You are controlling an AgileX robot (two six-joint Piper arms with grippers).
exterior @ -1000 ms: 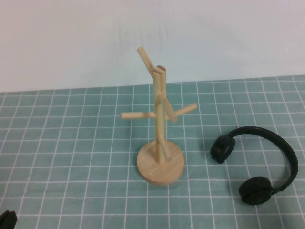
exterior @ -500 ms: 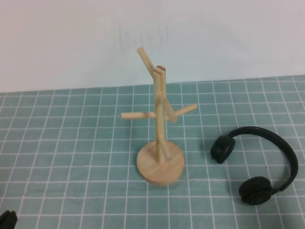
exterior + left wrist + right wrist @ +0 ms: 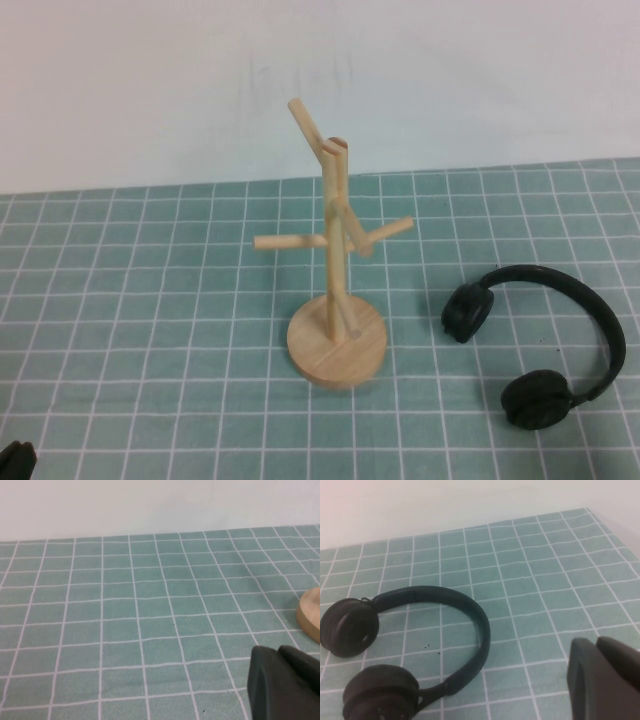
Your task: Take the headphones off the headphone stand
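The black headphones (image 3: pixel 592 312) lie flat on the green grid mat, to the right of the wooden headphone stand (image 3: pixel 335 250) and apart from it. The stand is upright with bare pegs. The headphones also show in the right wrist view (image 3: pixel 472 616), with both ear cups on the mat. My right gripper (image 3: pixel 594 646) is shut and empty, hovering beside the headband; it is out of the high view. My left gripper (image 3: pixel 276 652) is shut and empty, low at the front left (image 3: pixel 15 460), with the stand's disc base (image 3: pixel 311 616) off to its side.
The green grid mat (image 3: pixel 150 320) covers the table up to a plain white wall (image 3: pixel 150 90) behind the stand. Open mat lies to the left of the stand and in front of it.
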